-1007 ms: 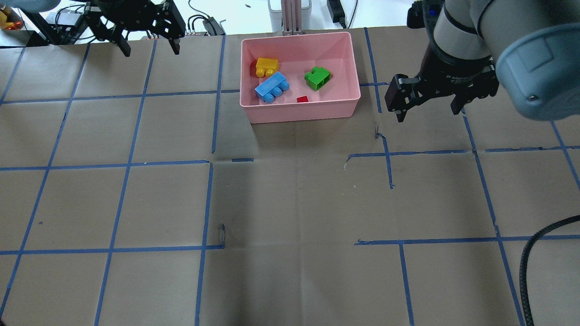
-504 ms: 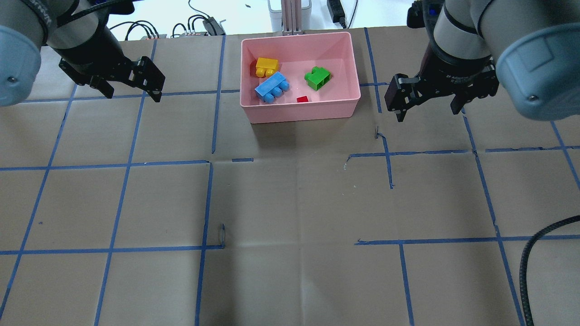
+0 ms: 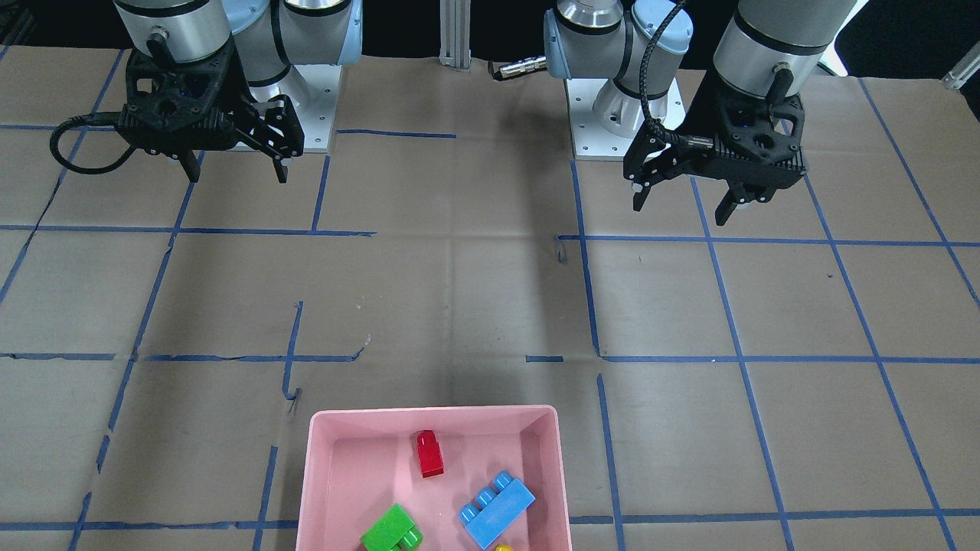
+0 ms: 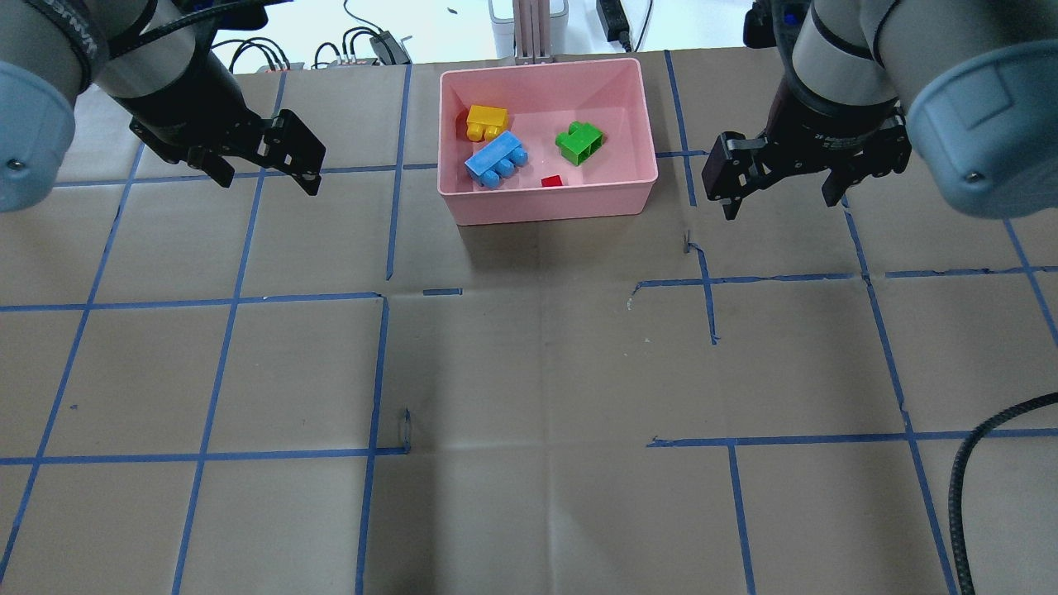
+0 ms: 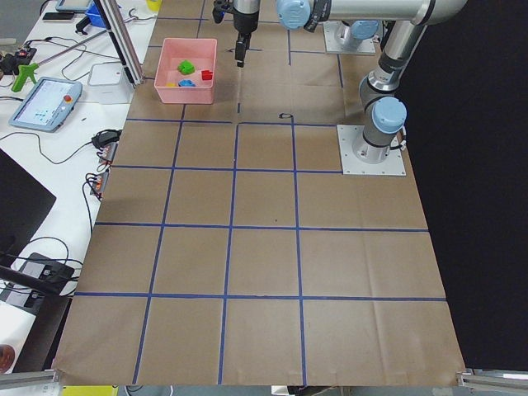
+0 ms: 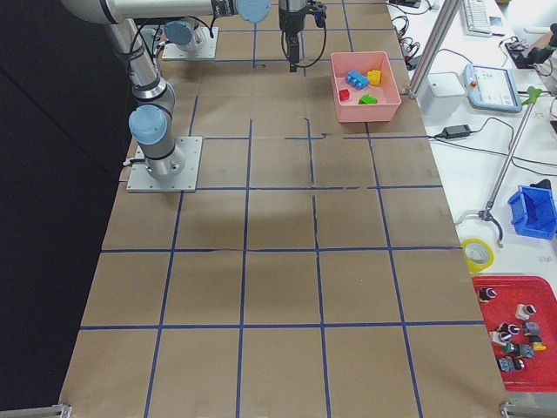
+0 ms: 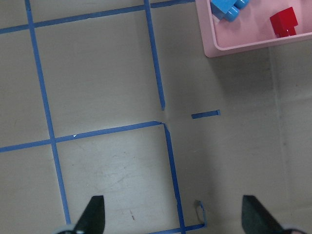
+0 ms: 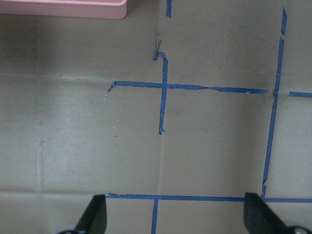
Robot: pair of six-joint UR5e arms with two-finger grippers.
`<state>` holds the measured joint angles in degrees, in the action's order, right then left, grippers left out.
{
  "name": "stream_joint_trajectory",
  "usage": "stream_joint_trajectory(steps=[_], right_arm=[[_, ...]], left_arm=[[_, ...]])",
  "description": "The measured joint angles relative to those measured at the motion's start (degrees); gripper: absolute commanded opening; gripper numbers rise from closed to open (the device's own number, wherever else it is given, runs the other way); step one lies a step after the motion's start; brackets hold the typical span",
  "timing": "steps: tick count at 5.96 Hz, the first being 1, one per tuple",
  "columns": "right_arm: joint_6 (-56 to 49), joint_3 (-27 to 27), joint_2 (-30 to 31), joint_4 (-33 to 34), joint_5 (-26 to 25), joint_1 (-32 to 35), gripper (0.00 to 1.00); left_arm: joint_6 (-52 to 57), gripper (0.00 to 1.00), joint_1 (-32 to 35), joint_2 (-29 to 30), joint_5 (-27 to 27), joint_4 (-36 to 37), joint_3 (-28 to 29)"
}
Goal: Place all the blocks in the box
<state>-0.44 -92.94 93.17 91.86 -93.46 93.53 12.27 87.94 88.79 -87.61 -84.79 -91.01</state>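
The pink box [image 4: 545, 207] stands at the table's far middle; it also shows in the front view [image 3: 432, 412]. All the blocks lie in it: yellow [image 4: 486, 121], blue [image 4: 496, 159], green [image 4: 579, 142] and red [image 4: 551, 181]. My left gripper [image 4: 269, 182] is open and empty, above the table well left of the box. My right gripper [image 4: 779, 209] is open and empty, just right of the box. The left wrist view shows the box corner [image 7: 214, 48] with the blue [image 7: 229, 7] and red [image 7: 283, 22] blocks. The right wrist view shows only the box edge [image 8: 63, 9].
Blue tape lines cross the brown paper table cover. Cables and devices lie beyond the far edge, with a metal post [image 4: 533, 33] behind the box. A black cable [image 4: 967, 463] hangs at the near right.
My left gripper has moved from the far left edge toward the robot, over the table. The right gripper and the blocks have not moved.
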Motion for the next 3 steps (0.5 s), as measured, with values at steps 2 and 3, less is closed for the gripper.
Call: stream_joint_trajectory(steps=[2, 3], right_arm=[[0.0, -0.1, 0.0, 0.1, 0.1, 0.0, 1.0], [0.0, -0.1, 0.0, 0.1, 0.1, 0.0, 1.0]], left_arm=[[-0.4, 0.99, 0.3, -0.1, -0.3, -0.5, 0.1], [-0.5, 0.99, 0.4, -0.1, -0.4, -0.8, 0.2]])
